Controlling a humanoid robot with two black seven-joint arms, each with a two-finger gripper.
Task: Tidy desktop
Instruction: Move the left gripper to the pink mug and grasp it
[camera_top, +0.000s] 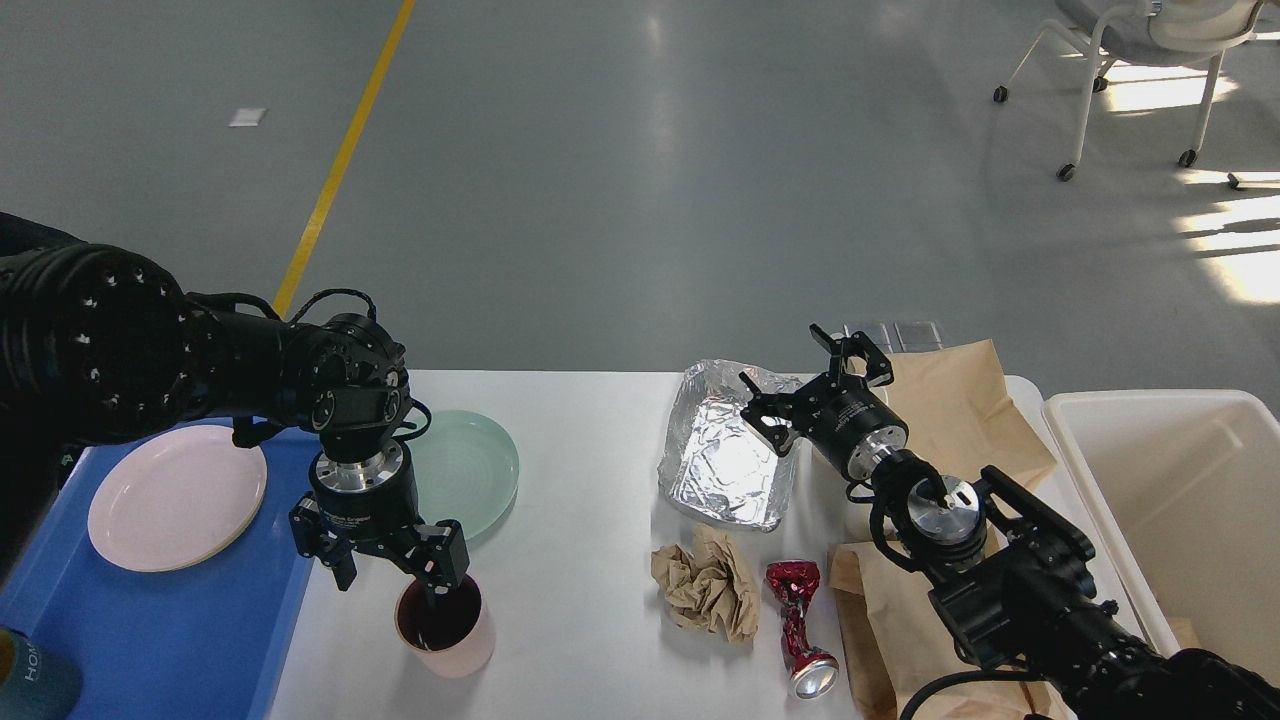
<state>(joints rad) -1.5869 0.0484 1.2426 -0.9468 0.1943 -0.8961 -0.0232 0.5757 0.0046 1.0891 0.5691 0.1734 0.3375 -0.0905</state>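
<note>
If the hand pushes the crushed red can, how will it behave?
The crushed red can probably weighs little, since it looks empty and dented. It may slide or wobble on the smooth desktop rather than roll straight, because its middle is pinched.

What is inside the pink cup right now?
One finger of the left gripper dips inside the pink cup, the other stays outside its rim. The interior looks dark; any contents cannot be made out.

Desktop (590, 620) — cup (447, 628), can (798, 628), foil (725, 462)

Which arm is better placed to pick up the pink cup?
Left. The left gripper hangs open right over the pink cup, one finger dipping inside its rim. The right gripper is open far across the desktop, over the foil tray.
</note>
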